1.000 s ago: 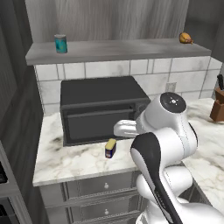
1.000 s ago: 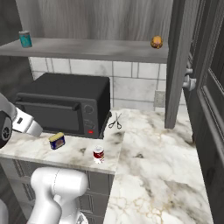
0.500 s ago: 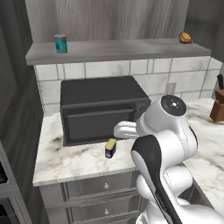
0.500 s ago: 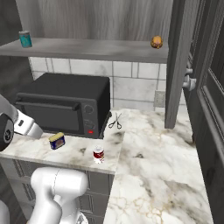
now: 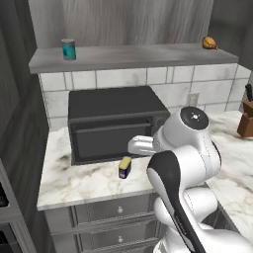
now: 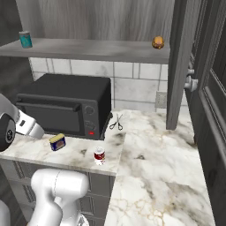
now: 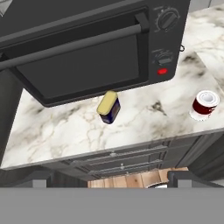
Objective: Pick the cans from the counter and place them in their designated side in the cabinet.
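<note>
My gripper [image 7: 107, 186] wide open, holding nothing, tips at bottom of hand view, above counter edge. Yellow-topped can [image 7: 109, 106] centre frame, just before microwave [image 7: 87, 48] door. Red can [image 7: 204, 104] right of frame, near counter [image 7: 65, 131] front edge. Shelf [image 5: 133, 55] high in left base view, teal can [image 5: 68, 49] upper left. Risks: descent clips microwave handle; off-centre close tips small can; nudge rolls red can off edge.

Glossy veined marble counter [image 7: 78, 131], matt black microwave [image 5: 116, 123], seemingly wood-grain cabinet [image 5: 123, 22]
</note>
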